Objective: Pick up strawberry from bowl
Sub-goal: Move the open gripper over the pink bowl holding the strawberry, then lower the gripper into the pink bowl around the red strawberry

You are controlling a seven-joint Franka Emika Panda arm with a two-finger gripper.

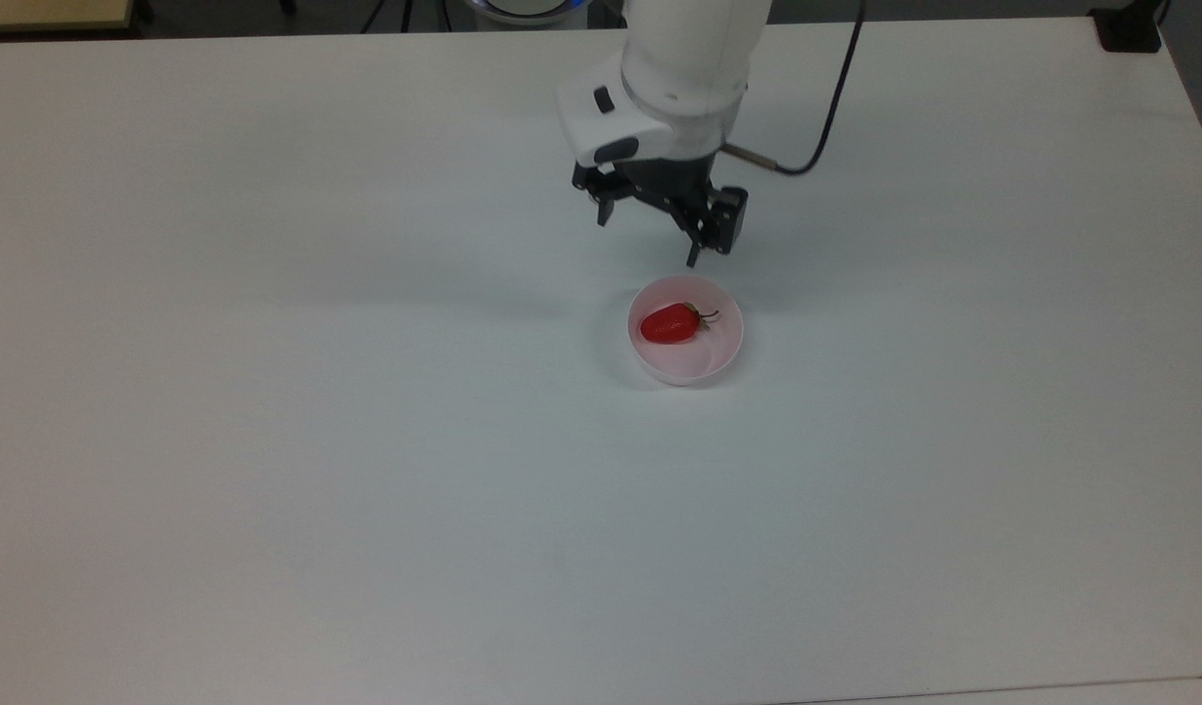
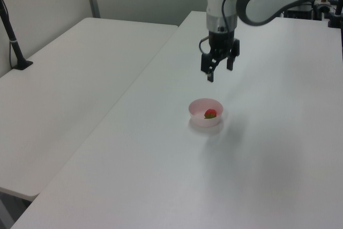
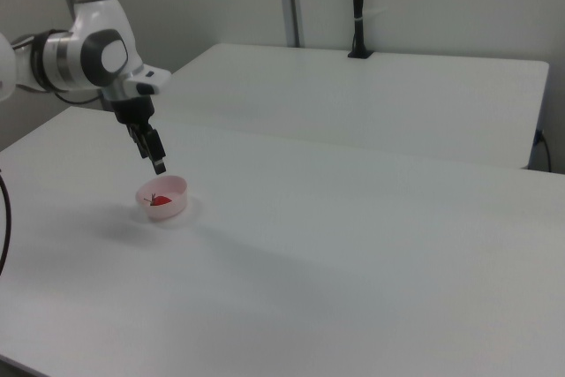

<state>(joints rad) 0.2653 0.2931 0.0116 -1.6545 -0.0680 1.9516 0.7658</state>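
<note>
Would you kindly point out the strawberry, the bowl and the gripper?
strawberry [image 1: 669, 325]: top view, middle of its red body.
bowl [image 1: 720, 354]: top view, bare inner wall.
gripper [image 1: 648, 237]: top view, midway between the open fingers.
</note>
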